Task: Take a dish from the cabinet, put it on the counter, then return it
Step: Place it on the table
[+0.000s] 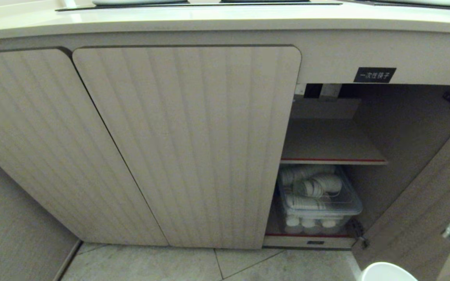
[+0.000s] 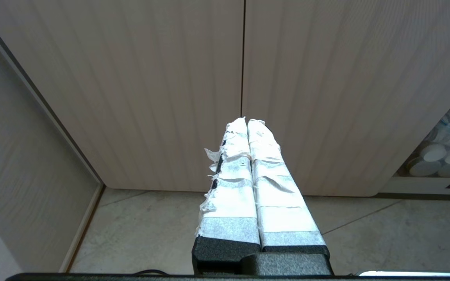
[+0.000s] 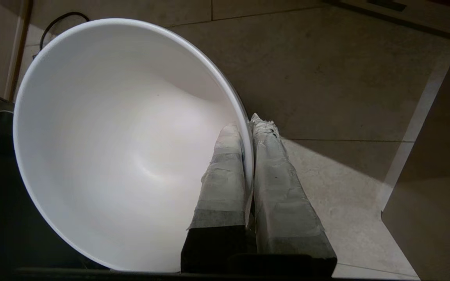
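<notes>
Head view: the cabinet stands below the counter, of which only the front rim and a strip of the top are in frame; the dark panels on it are cut off at the upper edge. One door is swung open at the right, its hinge partly out of frame. The upper red-edged shelf is bare; under it a clear lidded bin holds stacked white cups, blurred through the plastic. The characters on the black label read 一次性筷子 (disposable chopsticks).

Only the rim of the dish shows in the head view, cut off at the lower right corner, low in front of the open compartment. The right arm appears there as a small grey fragment at the edge.

Right wrist view: the right gripper is clenched on the wall of the dish, one taped finger inside the bowl, the other outside, the rim between them; the bowl hangs over the tiled floor.

Left wrist view: the left gripper is pressed together, empty, pointing at the closed doors.
</notes>
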